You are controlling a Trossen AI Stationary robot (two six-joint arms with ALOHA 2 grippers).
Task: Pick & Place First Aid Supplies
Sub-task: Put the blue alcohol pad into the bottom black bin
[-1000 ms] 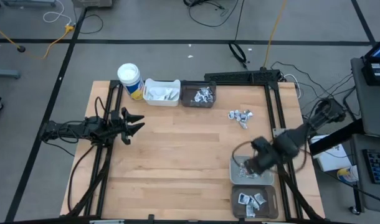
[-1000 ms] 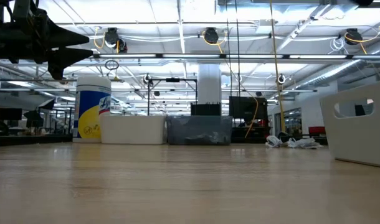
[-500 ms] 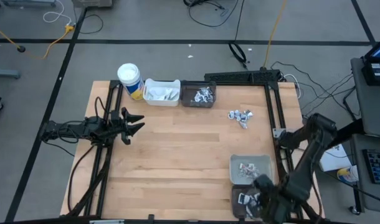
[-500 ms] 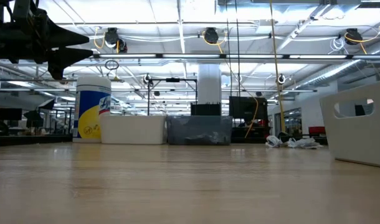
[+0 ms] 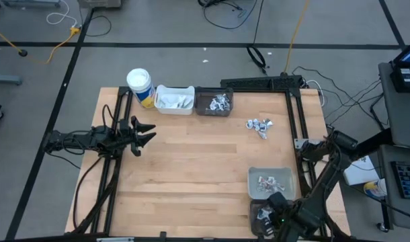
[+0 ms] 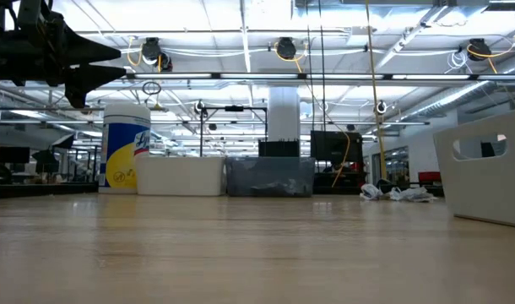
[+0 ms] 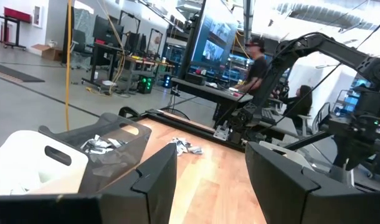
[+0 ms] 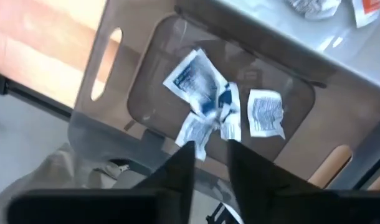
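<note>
High view hangs overhead, straight down on the whole table point(image 5: 191, 168). Low view sits at tabletop level, looking toward 12 o'clock at the yellow-banded cup point(image 6: 126, 157) and far bins. Left wrist view faces across toward 3 o'clock, sharing the loose packets point(image 7: 185, 147) with both. Right wrist view looks down, close over the dark bin point(image 8: 177, 81) at 5 o'clock.

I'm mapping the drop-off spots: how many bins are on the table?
4: white bin and dark bin side by side at the far edge; grey bin and another dark bin, partly hidden, at the near right.
</note>
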